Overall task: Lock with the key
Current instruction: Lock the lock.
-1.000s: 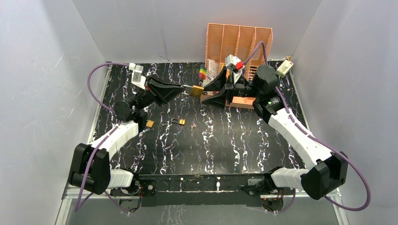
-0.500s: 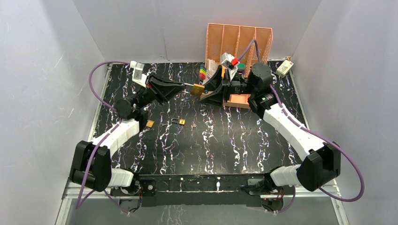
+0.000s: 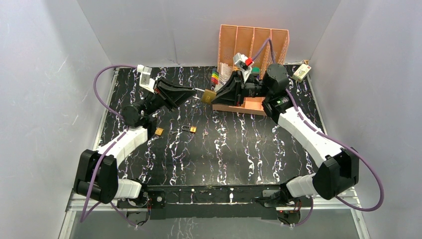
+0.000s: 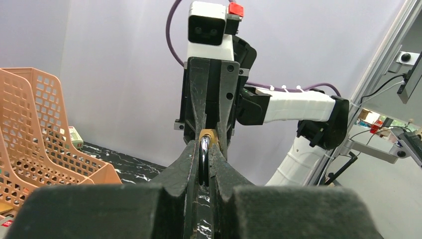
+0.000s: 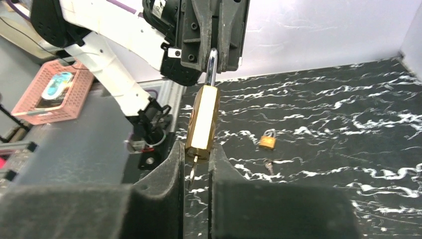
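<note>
Your padlock [image 5: 202,119] is up in the air between both tools, with the rack [image 3: 254,42] close behind.
Your left tool [image 4: 203,149] pinches the shackle [image 5: 212,62]. The long axis runs left to right over the counter [image 3: 224,149], key [image 5: 192,169] end toward the right tool [image 5: 196,159]. Its fingers [image 5: 169,169] flank the key, but you cannot tell if they grip it. A small padlock [image 5: 267,141] lies apart.

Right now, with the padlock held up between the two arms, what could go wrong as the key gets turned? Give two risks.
1. The left claw holds the brass padlock only by its shackle, so twisting the key may swing the body or pull it loose.
2. The right claw flanks the key close under the padlock's base, so its pads might catch on the body.
Either slip could drop the padlock onto the table.
</note>
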Controlling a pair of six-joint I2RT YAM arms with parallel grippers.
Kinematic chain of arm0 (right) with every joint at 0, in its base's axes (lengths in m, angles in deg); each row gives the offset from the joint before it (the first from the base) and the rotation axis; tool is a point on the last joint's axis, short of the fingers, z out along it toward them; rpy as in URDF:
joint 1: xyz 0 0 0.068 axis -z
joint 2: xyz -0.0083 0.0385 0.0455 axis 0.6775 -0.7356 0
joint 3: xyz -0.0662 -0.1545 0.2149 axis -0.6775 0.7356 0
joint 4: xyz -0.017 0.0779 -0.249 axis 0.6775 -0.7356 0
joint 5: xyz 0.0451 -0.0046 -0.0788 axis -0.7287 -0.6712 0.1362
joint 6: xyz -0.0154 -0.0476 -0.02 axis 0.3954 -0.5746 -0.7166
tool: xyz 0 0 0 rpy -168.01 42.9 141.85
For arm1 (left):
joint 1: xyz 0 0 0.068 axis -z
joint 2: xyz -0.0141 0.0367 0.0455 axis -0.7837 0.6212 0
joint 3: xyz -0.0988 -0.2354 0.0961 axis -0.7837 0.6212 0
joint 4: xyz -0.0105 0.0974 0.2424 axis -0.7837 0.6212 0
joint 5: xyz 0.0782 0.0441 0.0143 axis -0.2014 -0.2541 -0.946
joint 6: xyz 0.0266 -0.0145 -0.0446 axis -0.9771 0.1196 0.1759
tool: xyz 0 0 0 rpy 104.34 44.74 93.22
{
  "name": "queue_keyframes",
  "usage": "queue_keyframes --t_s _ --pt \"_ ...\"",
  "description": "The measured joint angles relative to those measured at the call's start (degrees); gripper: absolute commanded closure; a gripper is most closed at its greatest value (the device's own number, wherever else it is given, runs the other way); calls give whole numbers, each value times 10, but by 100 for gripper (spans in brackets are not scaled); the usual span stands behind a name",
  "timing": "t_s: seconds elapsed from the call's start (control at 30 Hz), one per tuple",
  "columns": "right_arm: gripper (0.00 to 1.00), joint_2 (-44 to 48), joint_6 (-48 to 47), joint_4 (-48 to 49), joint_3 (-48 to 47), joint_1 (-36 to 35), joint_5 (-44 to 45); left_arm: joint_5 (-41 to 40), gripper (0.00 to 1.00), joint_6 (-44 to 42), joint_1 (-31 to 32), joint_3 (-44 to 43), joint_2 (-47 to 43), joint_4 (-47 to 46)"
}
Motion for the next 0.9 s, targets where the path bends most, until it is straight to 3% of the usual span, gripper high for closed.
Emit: queue_keyframes --t_s 0.2,0.27,0.37,0.53,0.77,0.83,0.9 --pt "100 -17 10 -18 -24 2 -12 -6 97 2 -2 -1 1 -2" --pt "100 -19 9 -34 -31 2 -13 -3 52 2 -2 -3 3 -2" --pt "100 -26 3 -72 -56 2 -23 6 4 2 -3 -14 5 -7" --pt "100 -64 -41 -204 -148 8 -72 58 2 23 -10 -43 10 -10" --pt "100 -74 -116 -371 -203 40 -148 163 2 23 -34 -69 7 -9" --pt "100 -74 -134 -404 -209 44 -167 200 7 34 -36 -87 9 -9" --pt "100 -74 -144 -423 -210 43 -183 233 19 61 -36 -113 20 -9"
